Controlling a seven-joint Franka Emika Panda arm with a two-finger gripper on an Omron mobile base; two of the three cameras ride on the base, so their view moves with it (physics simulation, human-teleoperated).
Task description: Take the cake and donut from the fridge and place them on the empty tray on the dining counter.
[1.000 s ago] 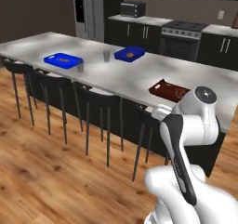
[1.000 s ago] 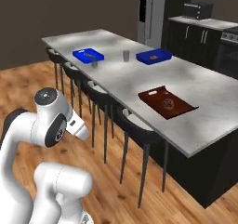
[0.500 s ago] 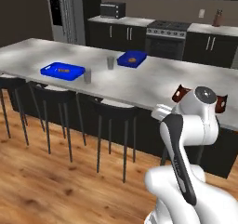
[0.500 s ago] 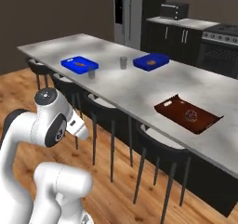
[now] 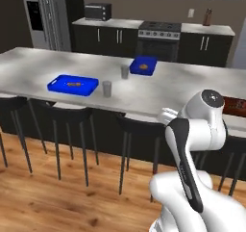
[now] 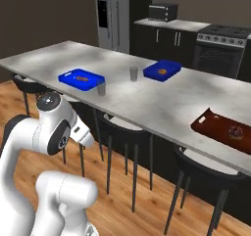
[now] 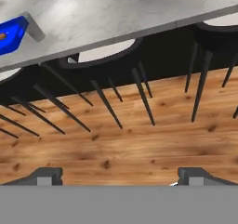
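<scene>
a: where does the tray sit?
b: on the dining counter, near the end of the slab farthest from the fridge. it lies flat, close to the stool-side edge of the dining counter, and it is empty — the small dark round mark in it is just a printed design.

a: and the fridge?
b: beyond the dining counter, against the back wall, doors shut. in the left base view it stands past the far side of the slab, beside the dark cabinets carrying the microwave.

a: what else is on the dining counter?
b: two blue trays — one near the stool-side edge, another toward the far edge. a grey cup stands just beside the first blue tray, a second cup near the other.

a: the gripper?
b: in the hand view the gripper has its two fingertips spread wide with nothing between them. it points down at the wooden floor, below the dining counter's edge and in front of the black stools.
</scene>
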